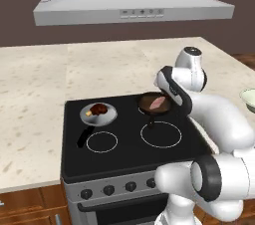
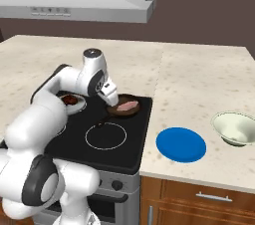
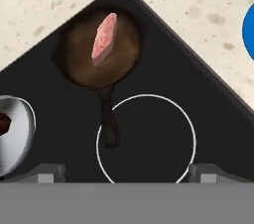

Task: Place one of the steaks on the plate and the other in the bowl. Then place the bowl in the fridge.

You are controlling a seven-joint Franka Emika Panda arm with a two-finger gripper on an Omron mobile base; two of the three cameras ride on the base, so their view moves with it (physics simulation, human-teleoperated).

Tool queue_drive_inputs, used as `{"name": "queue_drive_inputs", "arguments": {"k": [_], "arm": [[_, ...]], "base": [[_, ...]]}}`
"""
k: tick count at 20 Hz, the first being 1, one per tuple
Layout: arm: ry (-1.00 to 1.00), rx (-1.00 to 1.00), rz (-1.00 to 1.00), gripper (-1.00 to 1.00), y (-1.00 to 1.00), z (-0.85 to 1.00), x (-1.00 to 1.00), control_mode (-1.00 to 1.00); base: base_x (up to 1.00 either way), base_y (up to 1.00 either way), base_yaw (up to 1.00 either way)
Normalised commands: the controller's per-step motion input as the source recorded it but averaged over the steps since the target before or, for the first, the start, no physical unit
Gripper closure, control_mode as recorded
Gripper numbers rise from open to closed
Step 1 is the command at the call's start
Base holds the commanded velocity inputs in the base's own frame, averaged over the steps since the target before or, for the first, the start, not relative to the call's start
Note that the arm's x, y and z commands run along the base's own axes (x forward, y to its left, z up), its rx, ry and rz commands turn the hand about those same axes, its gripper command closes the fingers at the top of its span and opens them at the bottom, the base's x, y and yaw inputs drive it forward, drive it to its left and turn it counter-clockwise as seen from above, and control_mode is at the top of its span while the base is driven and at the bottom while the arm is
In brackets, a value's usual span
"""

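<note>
The flat pinkish-red steak (image 3: 104,38) lies in a dark brown frying pan (image 3: 79,64) on the stove's back right burner. The dark brown steak (image 1: 99,108) sits in a silver-grey pan (image 1: 110,115) on the back left burner. My gripper (image 3: 126,176) hovers above the stove over the front right burner, open, with its fingertips (image 3: 47,173) wide apart and nothing between them. The blue plate (image 2: 181,144) lies on the counter right of the stove, and the cream-white bowl (image 2: 235,128) stands further right. The fridge is out of view.
The black stovetop (image 1: 129,157) is set into a speckled beige counter (image 2: 199,84). A grey range hood (image 1: 132,5) hangs above it. The brown pan's handle (image 3: 109,119) points toward the front right burner ring. My arm (image 2: 55,94) bends over the stove's right side.
</note>
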Motion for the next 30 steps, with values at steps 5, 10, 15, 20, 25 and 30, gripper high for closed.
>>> {"name": "queue_drive_inputs", "arguments": {"k": [5, 10, 15, 20, 25, 30], "arm": [[0.11, 0.08, -0.11, -1.0, -0.17, -0.12, 0.57, -1.0], [0.01, 0.0, 0.0, -1.0, 0.0, -0.28, 0.49, -1.0], [0.0, -0.01, 0.0, -1.0, 0.0, -0.5, 0.47, -1.0], [0.0, 0.0, 0.0, -1.0, 0.0, -0.56, 0.42, -1.0], [0.0, 0.0, 0.0, -1.0, -0.11, -0.48, 0.27, -1.0], [0.0, 0.0, 0.0, -1.0, -0.09, -0.4, 0.31, -1.0]], "base": [[0.0, 0.0, 0.0], [0.0, 0.0, 0.0], [0.0, 0.0, 0.0], [0.0, 0.0, 0.0], [0.0, 0.0, 0.0], [0.0, 0.0, 0.0]]}}
